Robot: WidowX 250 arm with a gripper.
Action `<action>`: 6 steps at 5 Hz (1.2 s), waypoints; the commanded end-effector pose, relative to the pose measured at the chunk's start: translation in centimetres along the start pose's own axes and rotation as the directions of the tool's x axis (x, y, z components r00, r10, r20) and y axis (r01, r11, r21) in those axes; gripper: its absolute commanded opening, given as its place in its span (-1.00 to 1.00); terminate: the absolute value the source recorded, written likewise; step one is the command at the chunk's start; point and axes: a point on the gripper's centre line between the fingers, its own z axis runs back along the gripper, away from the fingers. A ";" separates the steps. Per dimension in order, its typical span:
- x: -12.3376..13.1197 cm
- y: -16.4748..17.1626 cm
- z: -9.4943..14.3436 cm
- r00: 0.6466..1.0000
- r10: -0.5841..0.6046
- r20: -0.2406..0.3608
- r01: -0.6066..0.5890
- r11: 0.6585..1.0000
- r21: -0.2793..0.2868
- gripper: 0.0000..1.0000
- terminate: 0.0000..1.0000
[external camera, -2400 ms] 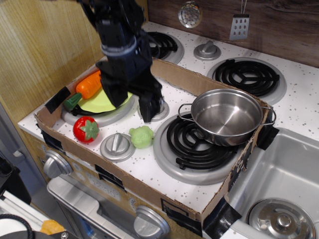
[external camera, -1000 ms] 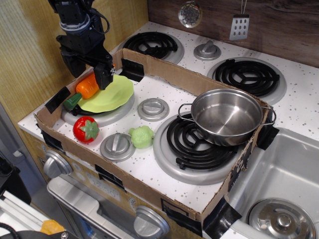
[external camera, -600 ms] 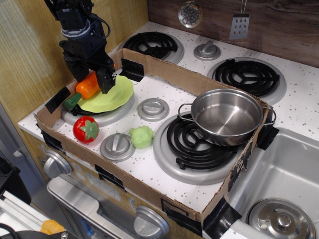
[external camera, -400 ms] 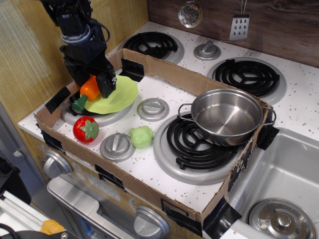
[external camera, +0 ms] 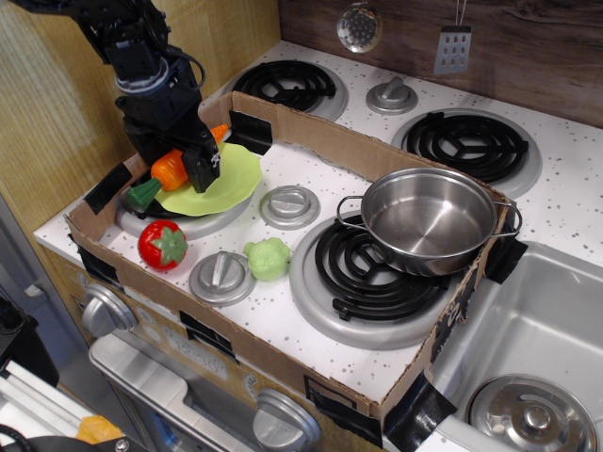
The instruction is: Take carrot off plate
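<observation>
Speckled white toy stove top fills the table, fenced on its near half by a low cardboard wall (external camera: 311, 132), with wood panelling behind. At the far left the black gripper (external camera: 179, 162) stands over the front-left burner, its fingers set on either side of the carrot (external camera: 170, 170); it appears closed on the carrot's orange body, though the contact itself is partly hidden. The carrot lies tilted, green stem end pointing down-left past the rim, its orange tip showing behind the gripper, and it still overlaps the left edge of the plate (external camera: 219, 179), which seems tipped slightly on the burner. Just in front sit the red tomato (external camera: 162, 243), a grey knob (external camera: 221, 276) and the pale green toy (external camera: 268, 258). Farther right a steel pot (external camera: 429, 218) rests on the front-right burner, and a sink (external camera: 528, 348) lies at the far right. By my reading the grasp is made and the lift is just starting; next the carrot needs raising clear of the rim and carrying sideways without dragging the light plate along
</observation>
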 end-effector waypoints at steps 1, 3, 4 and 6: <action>0.4 1.9 0.5 0.999 -0.025 0.046 0.024 0.999 0.032 1.00 -1.00; 1.3 1.7 2.3 0.998 -0.057 0.023 0.054 0.991 0.124 -1.00 -1.00; 2.5 1.6 3.6 0.999 -0.046 0.007 0.044 0.988 0.150 -1.00 -1.00; 5.6 -0.3 7.3 0.984 0.164 -0.064 -0.150 0.971 0.185 -1.00 -1.00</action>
